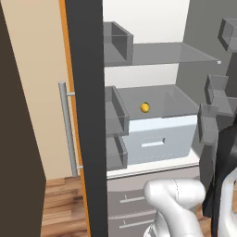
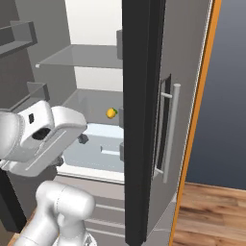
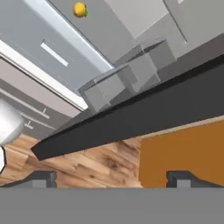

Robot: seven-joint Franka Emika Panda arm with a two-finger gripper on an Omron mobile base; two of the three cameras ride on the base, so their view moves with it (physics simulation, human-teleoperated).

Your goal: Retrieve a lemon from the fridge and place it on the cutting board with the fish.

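The fridge (image 1: 157, 54) stands with both doors open, white inside. The lemon (image 1: 145, 107), small and yellow-orange, lies alone on the middle glass shelf, above a pale drawer. It also shows as the lemon (image 2: 111, 113) in the right base view and the lemon (image 3: 79, 9) at the top left of the hand view. My gripper (image 3: 116, 177) is open, its two dark fingertips (image 3: 41, 177) far apart with nothing between them. It hangs low in front of the fridge, well short of the lemon. The cutting board and the fish are out of view.
The left door (image 1: 85, 115) and the right door (image 2: 144, 120), with its bar handle (image 2: 170, 134), flank the opening. Grey door bins (image 1: 115, 111) jut inward on both sides. A pale drawer (image 1: 157, 141) and grey lower drawers (image 1: 129, 203) sit below the lemon. Wooden floor (image 1: 60, 203) lies underneath.
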